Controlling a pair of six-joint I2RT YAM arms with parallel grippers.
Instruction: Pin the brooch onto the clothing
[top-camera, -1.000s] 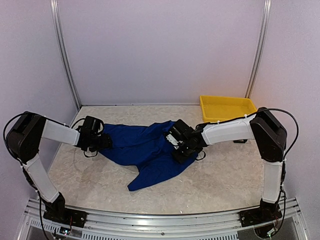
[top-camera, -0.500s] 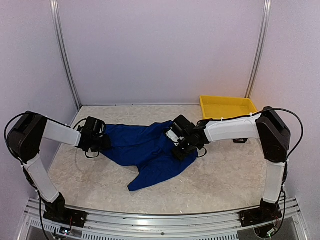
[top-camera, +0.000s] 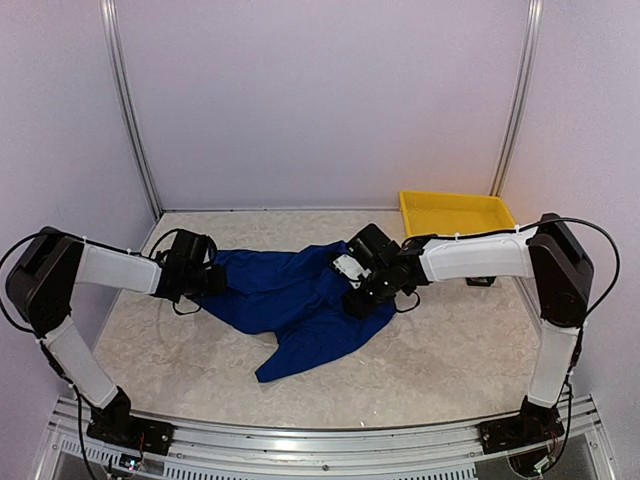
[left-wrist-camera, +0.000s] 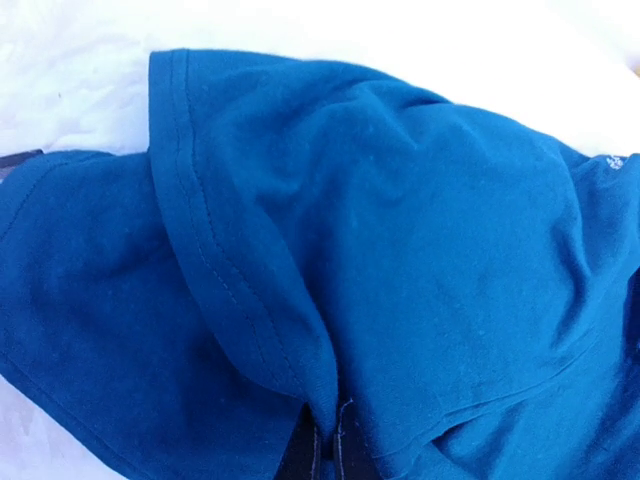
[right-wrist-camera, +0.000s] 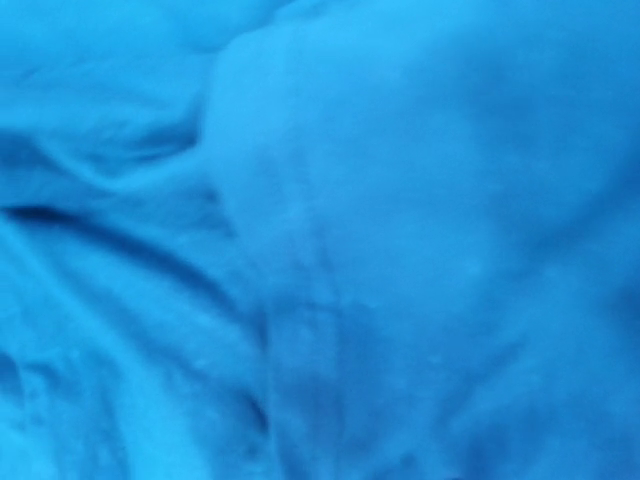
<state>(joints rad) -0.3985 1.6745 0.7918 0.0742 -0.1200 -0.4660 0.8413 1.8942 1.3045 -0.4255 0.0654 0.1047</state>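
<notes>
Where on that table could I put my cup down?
Bare table lies in front, between the blue T-shirt and the arm bases, and at the back, between the shirt and the wall, left of the yellow tray. The middle is crowded: left gripper and right gripper are on the shirt.

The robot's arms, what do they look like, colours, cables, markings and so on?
The left arm and right arm share one design: smooth white link covers between bulky black joint housings. Thin black cables loop loosely off each elbow. The left gripper and right gripper are black, and a small white patch sits just behind the right one.
</notes>
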